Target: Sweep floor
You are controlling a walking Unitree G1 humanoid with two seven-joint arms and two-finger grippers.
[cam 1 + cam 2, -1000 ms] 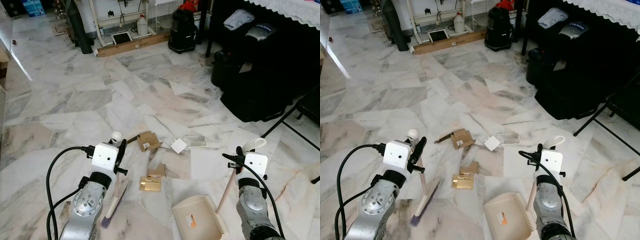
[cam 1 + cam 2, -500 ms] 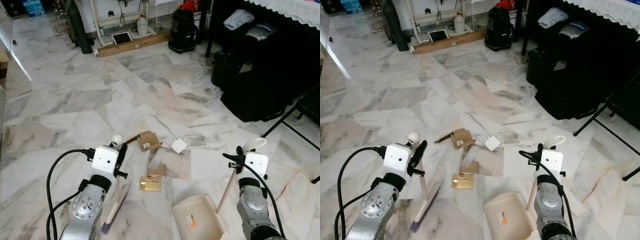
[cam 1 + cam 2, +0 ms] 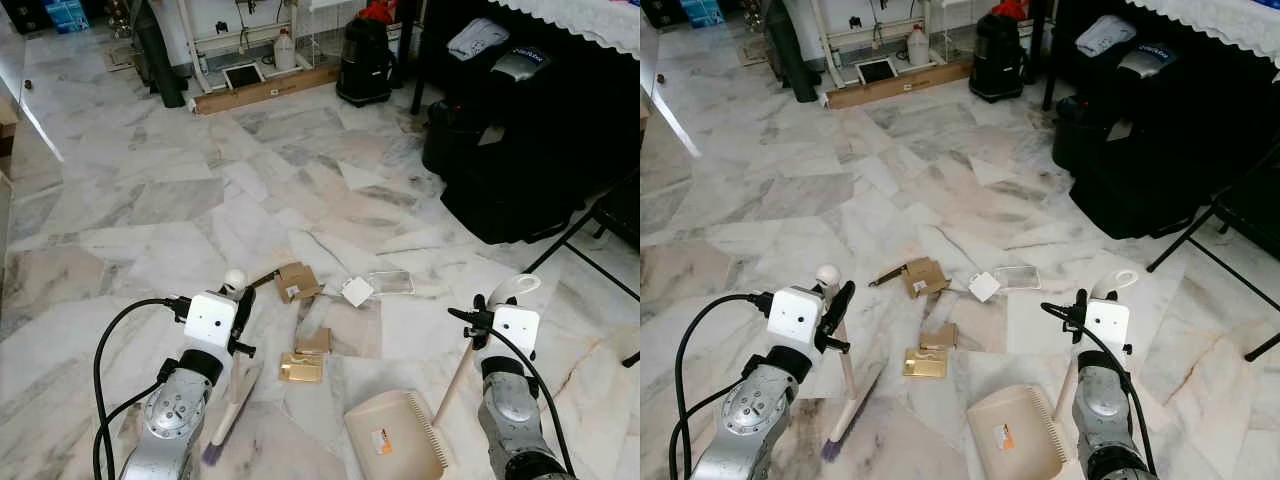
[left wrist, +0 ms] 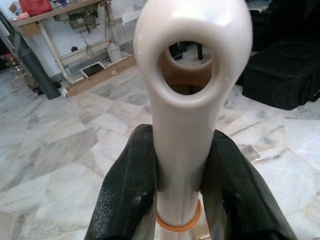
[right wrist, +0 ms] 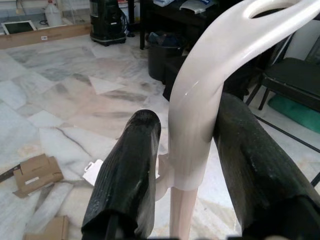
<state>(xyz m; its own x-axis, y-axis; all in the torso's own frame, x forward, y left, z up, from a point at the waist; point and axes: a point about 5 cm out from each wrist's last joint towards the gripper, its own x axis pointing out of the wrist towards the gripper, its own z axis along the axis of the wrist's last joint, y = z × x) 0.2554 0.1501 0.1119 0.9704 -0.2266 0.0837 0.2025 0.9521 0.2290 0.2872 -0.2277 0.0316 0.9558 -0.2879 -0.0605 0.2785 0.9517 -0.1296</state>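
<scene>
Broom (image 3: 232,405), pinched at its handle by the left gripper (image 4: 175,175), has stayed put half a second; sweeping seems paused. Its long axis tilts, bristles down-left, just left of the gold card (image 3: 300,368). Dustpan (image 3: 392,436), right of the card, has its handle gripped by the right gripper (image 5: 187,165).

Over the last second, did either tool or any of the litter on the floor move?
Hardly. The left gripper, clamped on the brush, drew slightly back toward the robot early on, then held. The right gripper kept its hold on the dustpan. The cardboard scraps, gold packet and white card lie where they were.
</scene>
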